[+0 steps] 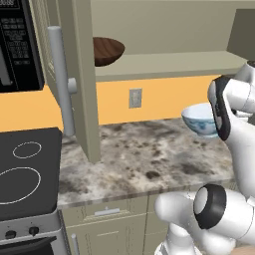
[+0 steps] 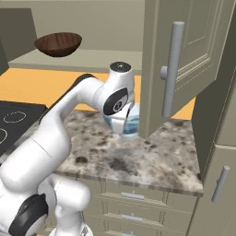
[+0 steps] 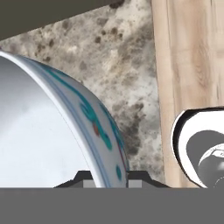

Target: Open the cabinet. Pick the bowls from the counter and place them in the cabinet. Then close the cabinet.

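The cabinet (image 1: 164, 64) stands open, its left door (image 1: 82, 74) and right door (image 2: 184, 55) swung out over the counter (image 1: 144, 159). The dark-brown wooden bowl (image 1: 107, 50) sits on the cabinet's lower shelf at the left, also seen as the brown bowl (image 2: 58, 44). My gripper (image 3: 109, 175) is shut on the rim of the white and light-blue bowl (image 3: 52, 131), one finger inside and one outside. That bowl (image 1: 199, 119) hangs low over the counter's right part, under the open right door. Whether its base touches the counter I cannot tell. My hand partly hides the bowl (image 2: 130, 124).
A black stove top (image 1: 25, 169) adjoins the counter on the left, with a microwave (image 1: 17, 45) above it. The doors' long bar handles (image 2: 170, 69) stick out over the counter. A wall outlet (image 1: 135, 98) sits on the orange backsplash. Drawers (image 2: 133, 196) run below.
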